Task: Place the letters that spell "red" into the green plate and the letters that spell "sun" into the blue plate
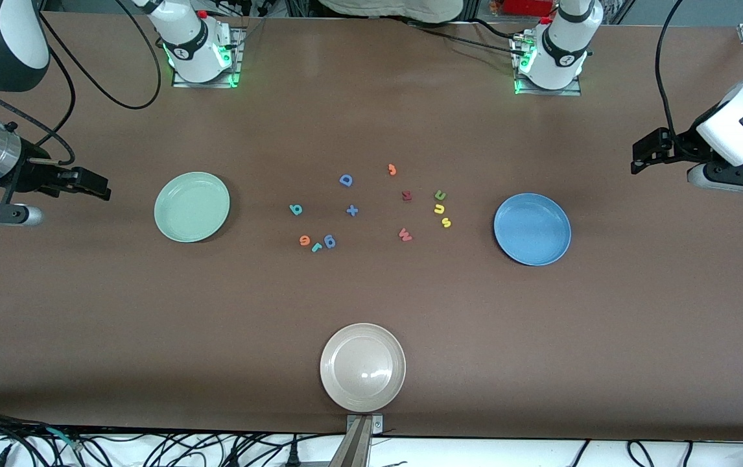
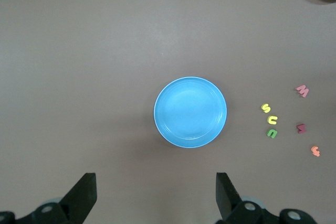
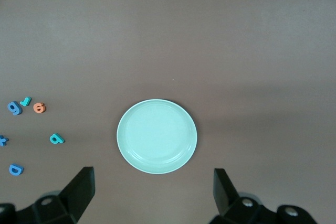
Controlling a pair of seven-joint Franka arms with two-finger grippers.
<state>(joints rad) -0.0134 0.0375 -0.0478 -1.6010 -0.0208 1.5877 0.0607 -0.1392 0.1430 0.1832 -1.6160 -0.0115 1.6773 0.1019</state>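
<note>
The brown table (image 1: 371,117) carries the green plate (image 1: 192,207) toward the right arm's end and the blue plate (image 1: 532,229) toward the left arm's end, both bare inside. Between the two plates lie the loose letters. Toward the green plate sit the orange "e" (image 1: 305,240) and teal "r" (image 1: 316,246), touching or nearly so, with a blue "g" (image 1: 329,242) just beside them, and the teal "d" (image 1: 295,209) apart from them, farther from the front camera. Close to the blue plate, the green "n" (image 1: 439,194), yellow "u" (image 1: 439,209) and yellow "s" (image 1: 446,222) form a short line. A beige plate (image 1: 363,367) sits near the table's front edge.

The left gripper (image 2: 155,195) hangs with its fingers spread wide, holding nothing, above the table's end outside the blue plate. The right gripper (image 3: 152,195) waits likewise, wide apart and bare, outside the green plate.
</note>
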